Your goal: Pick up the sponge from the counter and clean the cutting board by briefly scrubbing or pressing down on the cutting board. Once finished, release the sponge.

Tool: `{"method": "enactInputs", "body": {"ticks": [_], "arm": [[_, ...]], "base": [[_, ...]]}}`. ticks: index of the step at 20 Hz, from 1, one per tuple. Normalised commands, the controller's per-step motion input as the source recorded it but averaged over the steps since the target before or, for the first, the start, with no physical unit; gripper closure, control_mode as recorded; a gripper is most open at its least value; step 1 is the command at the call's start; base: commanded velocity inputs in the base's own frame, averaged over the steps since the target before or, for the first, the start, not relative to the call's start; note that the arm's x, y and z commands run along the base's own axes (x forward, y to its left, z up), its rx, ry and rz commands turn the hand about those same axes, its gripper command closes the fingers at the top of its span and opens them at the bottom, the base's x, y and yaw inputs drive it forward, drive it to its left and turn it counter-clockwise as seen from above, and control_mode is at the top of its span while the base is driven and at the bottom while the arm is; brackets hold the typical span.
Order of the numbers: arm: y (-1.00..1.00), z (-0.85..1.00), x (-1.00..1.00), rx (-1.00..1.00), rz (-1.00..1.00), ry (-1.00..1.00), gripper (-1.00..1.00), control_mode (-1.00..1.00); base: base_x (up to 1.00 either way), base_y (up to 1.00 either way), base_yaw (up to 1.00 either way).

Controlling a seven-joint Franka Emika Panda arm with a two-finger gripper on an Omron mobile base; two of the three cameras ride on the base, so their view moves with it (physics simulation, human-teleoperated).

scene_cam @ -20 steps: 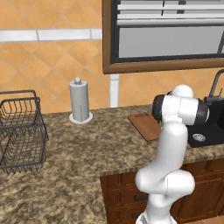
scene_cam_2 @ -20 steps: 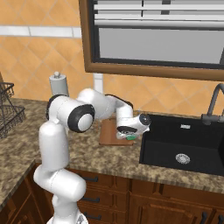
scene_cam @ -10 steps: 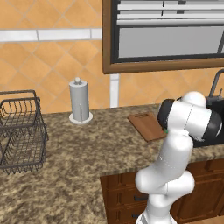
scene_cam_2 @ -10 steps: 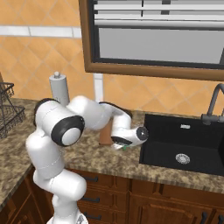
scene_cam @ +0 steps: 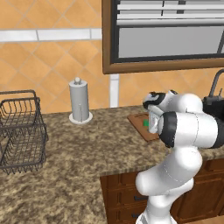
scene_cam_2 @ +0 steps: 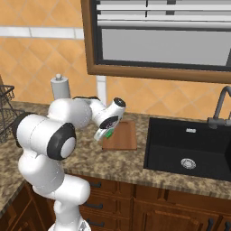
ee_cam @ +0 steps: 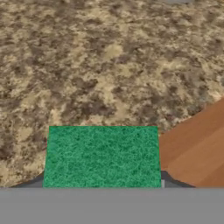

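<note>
My gripper (scene_cam_2: 106, 135) is shut on the green sponge (scene_cam_2: 108, 134), held low over the left part of the reddish-brown cutting board (scene_cam_2: 124, 135). From the left base view the sponge (scene_cam: 145, 124) is a green spot on the board (scene_cam: 137, 120), half behind the hand. The hand view has the sponge's green face (ee_cam: 101, 155) between the two fingertips, with the board (ee_cam: 197, 148) to its right and the speckled counter (ee_cam: 109, 57) beyond. I cannot tell whether the sponge touches the board.
A paper towel holder (scene_cam: 79, 100) stands by the back wall left of the board. Further left is a wire basket (scene_cam: 19, 131). The black sink (scene_cam_2: 189, 149) and its faucet (scene_cam_2: 221, 108) lie right of the board. My elbow hangs over the counter's front edge.
The gripper has carried the sponge from the board's sink-side edge across to its left side. The arm's elbow has swung round with it.
</note>
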Motion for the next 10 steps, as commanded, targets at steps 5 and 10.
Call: {"method": "enactInputs", "body": {"ticks": [5, 10], "arm": [[0.99, -0.36, -0.09, -0.11, 0.2, 0.08, 1.0, -1.0], [0.88, -0.63, -0.14, 0.0, 0.12, 0.07, 1.0, -1.0]], "base": [[0.0, 0.0, 0.0], [0.0, 0.0, 0.0]]}}
